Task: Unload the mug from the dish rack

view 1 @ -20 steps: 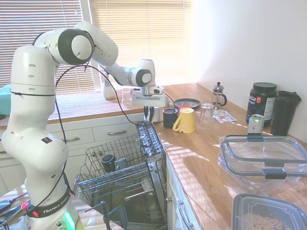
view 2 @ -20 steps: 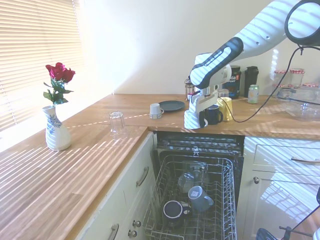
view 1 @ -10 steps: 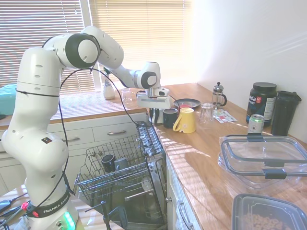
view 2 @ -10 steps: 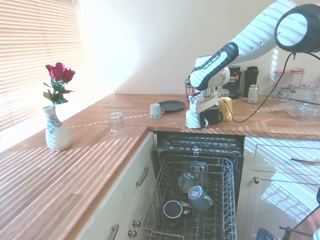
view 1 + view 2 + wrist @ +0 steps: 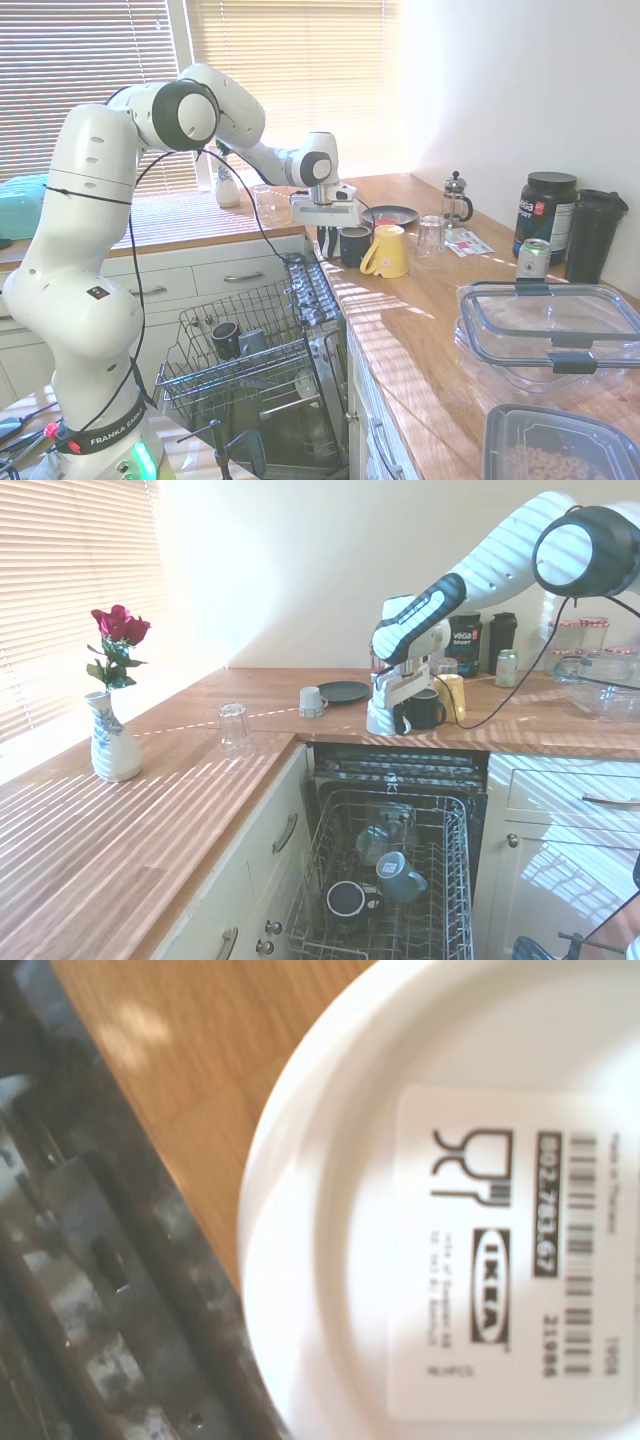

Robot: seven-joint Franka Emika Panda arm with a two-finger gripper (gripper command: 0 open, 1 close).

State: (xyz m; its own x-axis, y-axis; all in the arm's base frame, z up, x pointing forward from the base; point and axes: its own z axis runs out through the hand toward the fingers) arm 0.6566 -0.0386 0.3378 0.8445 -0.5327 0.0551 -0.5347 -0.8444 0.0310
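Gripper (image 5: pixel 384 712) right over white mug (image 5: pixel 380 718), upside down on countertop (image 5: pixel 300 730) by black mug (image 5: pixel 423 709). Dish rack (image 5: pixel 392 880) w/ dark mug (image 5: pixel 347 898) + grey mug (image 5: pixel 398 874) inside.

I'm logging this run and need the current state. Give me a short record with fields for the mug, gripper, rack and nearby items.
mug: white, upside down on the counter by the dishwasher edge; label on its base shows in the wrist view
gripper: right over the mug; open or shut cannot be told
rack: pulled out, holds a black mug and a grey mug
nearby: dark mug, yellow mug
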